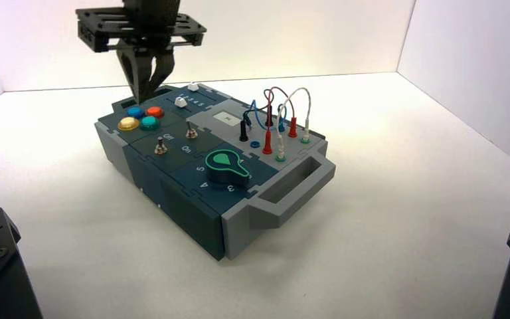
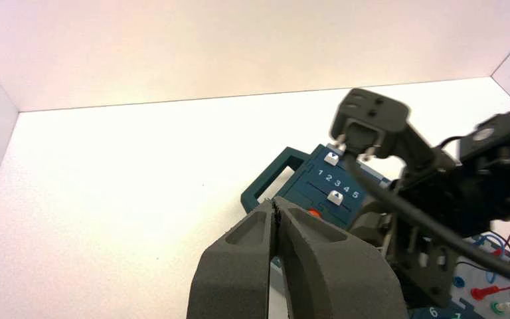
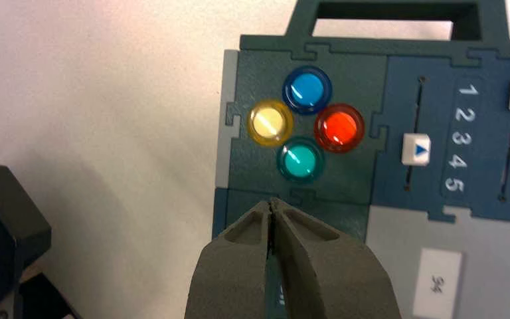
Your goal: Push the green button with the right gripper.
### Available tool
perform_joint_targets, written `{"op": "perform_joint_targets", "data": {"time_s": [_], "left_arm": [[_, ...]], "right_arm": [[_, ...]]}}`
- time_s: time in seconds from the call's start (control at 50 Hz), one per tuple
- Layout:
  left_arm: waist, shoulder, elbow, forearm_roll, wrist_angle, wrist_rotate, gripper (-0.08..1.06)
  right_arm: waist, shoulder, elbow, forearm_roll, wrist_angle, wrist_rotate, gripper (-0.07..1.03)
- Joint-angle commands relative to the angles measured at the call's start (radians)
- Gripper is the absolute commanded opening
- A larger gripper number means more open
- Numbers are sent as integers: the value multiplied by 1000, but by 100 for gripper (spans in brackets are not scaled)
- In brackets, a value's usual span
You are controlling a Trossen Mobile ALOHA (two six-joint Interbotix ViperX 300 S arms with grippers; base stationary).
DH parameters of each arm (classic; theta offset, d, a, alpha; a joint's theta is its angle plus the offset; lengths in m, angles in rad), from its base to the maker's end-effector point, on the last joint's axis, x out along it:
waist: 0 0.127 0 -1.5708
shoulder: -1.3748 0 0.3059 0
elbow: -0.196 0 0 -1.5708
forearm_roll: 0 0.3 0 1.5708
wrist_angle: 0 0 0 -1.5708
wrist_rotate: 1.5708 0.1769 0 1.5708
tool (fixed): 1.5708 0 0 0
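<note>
The right end effector [image 1: 143, 98] is seen in the upper left of the frame in the high view, held over the box [image 1: 206, 229] near the cluster of coloured domes. The green button [image 1: 149, 123] is found left of centre, between the yellow button [image 1: 128, 123] and the red button [image 1: 155, 111], with the blue button [image 1: 135, 112] behind. No press is seen; a short shift to the green dome and a straight descent are judged to be needed.

In the left wrist view, the left end effector [image 2: 273, 203] is shown with its fingers together, idle and away from the buttons. The right arm [image 2: 431, 179] is seen reaching over the box, and the green button is hidden.

In the right wrist view, the right end effector's fingers are closed to a point, with nothing gripped. The green button is seen just beside the tips, which are offset from its centre. If the descent were begun from this alignment, the panel beside the dome could be struck instead. If the correction were overdone, the red or yellow button could be pressed by mistake, so closely are they set. By a slanted push the tips could be slid off the rounded dome; by too hard a push, the box could be shifted on the worktop [image 3: 139, 199].
</note>
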Motion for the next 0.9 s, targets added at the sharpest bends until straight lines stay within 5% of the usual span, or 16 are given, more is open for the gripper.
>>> {"op": "perform_joint_targets", "data": {"time_s": [0.02, 0.9], "left_arm": [[6, 6, -18, 2, -5, 2, -3], [6, 5, -18, 0, -5, 2, -3]], "right_arm": [[9, 5, -54, 6, 14, -3, -2], [3, 87, -98, 6, 28, -6, -2]]}}
